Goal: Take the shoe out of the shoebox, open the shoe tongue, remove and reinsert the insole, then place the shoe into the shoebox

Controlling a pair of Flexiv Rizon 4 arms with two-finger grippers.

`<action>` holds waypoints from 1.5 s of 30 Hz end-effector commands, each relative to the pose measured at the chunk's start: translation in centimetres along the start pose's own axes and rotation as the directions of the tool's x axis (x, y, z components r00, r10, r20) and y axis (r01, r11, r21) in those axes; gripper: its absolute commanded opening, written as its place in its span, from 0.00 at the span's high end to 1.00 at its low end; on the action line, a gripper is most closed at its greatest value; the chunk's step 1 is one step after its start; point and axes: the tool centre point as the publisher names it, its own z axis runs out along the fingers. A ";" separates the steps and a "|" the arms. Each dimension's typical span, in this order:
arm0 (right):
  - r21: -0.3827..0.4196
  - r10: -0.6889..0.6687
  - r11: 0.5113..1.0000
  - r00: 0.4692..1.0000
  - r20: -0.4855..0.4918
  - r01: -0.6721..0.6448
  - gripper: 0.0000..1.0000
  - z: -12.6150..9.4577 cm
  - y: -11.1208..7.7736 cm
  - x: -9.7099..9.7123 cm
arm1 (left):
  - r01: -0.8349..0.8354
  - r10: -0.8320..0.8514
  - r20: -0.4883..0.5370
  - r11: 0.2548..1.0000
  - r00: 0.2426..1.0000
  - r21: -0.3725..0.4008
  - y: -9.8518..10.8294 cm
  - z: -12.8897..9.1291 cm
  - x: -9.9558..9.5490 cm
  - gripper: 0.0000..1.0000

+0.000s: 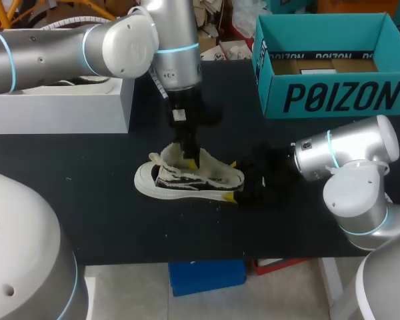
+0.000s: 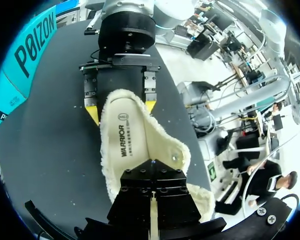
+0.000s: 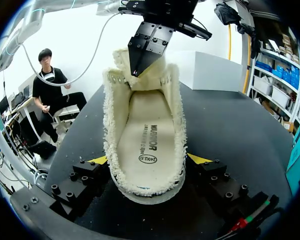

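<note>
Gripping fleecy shoe (image 3: 147, 135) heel, R gripper (image 3: 148, 159) clamped; L gripper (image 3: 137, 66) jaws pressed together by tongue (image 3: 121, 59).

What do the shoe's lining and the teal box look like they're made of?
Shoe lining: cream fleece or faux shearling, probably; its edge is fuzzy and tufted. Teal box: likely cardboard, matte printed outside, plain brown floor showing inside.
</note>
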 end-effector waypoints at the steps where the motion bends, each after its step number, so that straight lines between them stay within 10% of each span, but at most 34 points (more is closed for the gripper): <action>1: 0.003 0.001 1.000 1.000 0.000 -0.001 1.00 0.0 0.0 0.0 | 0.003 -0.003 -0.016 1.000 1.000 -0.001 0.0 0.9 -0.2 1.00; 45: 0.003 0.001 1.000 1.000 0.000 -0.001 1.00 0.0 0.0 0.0 | 0.076 -0.076 0.000 0.996 0.997 -0.051 0.3 7.8 -0.3 1.00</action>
